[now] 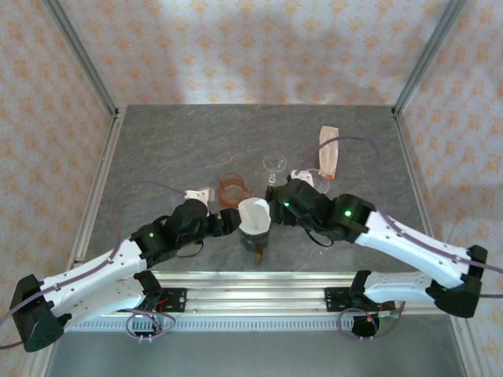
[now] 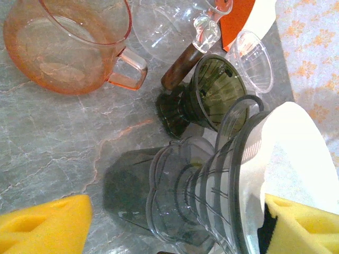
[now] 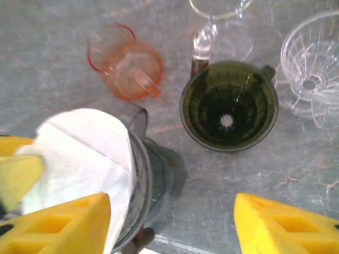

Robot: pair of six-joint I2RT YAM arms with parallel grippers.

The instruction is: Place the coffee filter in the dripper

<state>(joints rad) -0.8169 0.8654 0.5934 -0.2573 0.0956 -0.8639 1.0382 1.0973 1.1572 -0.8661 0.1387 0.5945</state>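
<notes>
In the top view the coffee filter (image 1: 254, 214) sits in the dripper (image 1: 257, 238) at mid-frame, on the table (image 1: 157, 149). A jug (image 1: 233, 188) stands just up and left of them. A glass pot (image 1: 274, 165) stands higher in the frame, right of the jug, and a filter packet (image 1: 329, 149) lies toward the upper right. In the right wrist view a second dripper (image 3: 229, 106) stands right of centre, apart from the filter-holding one at lower left. A third dripper (image 3: 312, 63) is just beside it at the right edge.
</notes>
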